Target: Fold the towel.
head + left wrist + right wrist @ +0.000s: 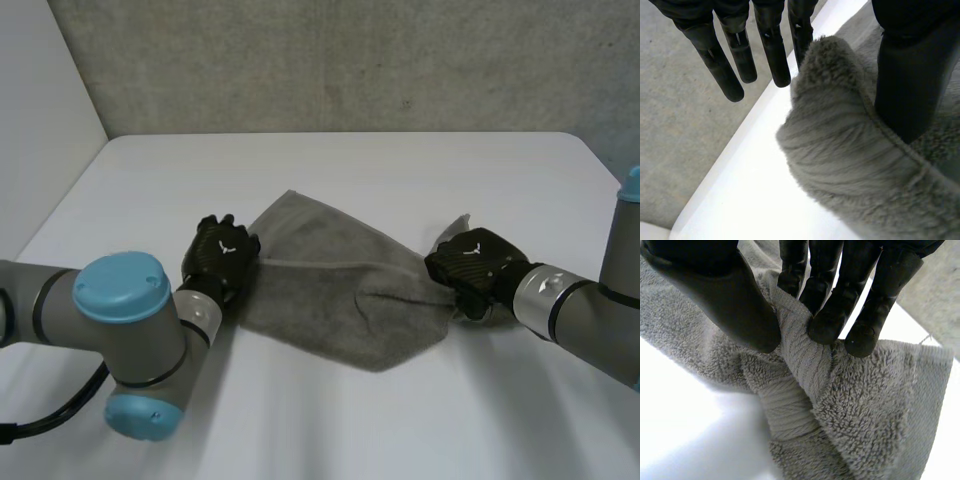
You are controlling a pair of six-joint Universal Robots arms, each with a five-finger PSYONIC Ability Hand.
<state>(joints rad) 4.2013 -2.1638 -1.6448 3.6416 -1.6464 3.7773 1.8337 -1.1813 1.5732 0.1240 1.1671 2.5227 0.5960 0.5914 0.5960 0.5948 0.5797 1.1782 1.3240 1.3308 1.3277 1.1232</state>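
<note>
A grey towel lies rumpled in the middle of the white table, running to a point at its near side. My left hand sits at the towel's left edge. In the left wrist view its fingers hang straight and apart from the thumb, which rests on the towel; a raised corner bulges between them, unpinched. My right hand is at the towel's right end. In the right wrist view its fingers and thumb pinch a ridge of the towel.
A grey wall rises behind the table's far edge, and a pale wall stands at the far left. Past my left fingertips the table edge meets the grey wall. Bare table lies in front of and behind the towel.
</note>
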